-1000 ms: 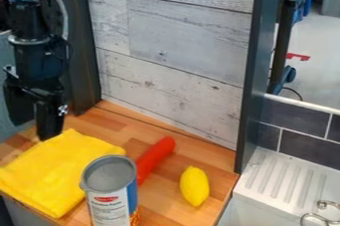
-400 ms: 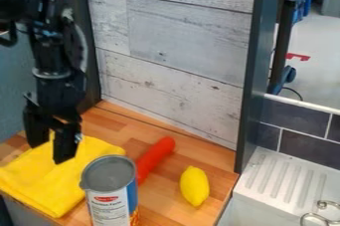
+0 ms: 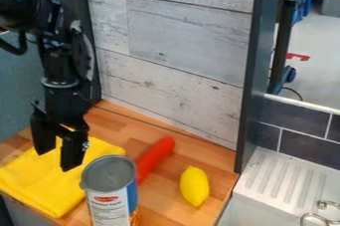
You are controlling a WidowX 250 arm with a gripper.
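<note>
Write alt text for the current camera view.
A black robot gripper, its fingers apart and empty, hangs over a folded yellow cloth on a wooden counter. Beside the cloth stands a can, with a red, elongated object partly behind it and a yellow lemon nearer a white sink.

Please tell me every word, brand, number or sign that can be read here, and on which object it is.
Can: red logo and print on its white panel, too small to read.
Gripper: small white mark, too small to read.
Yellow cloth, lemon: no print seen.
</note>
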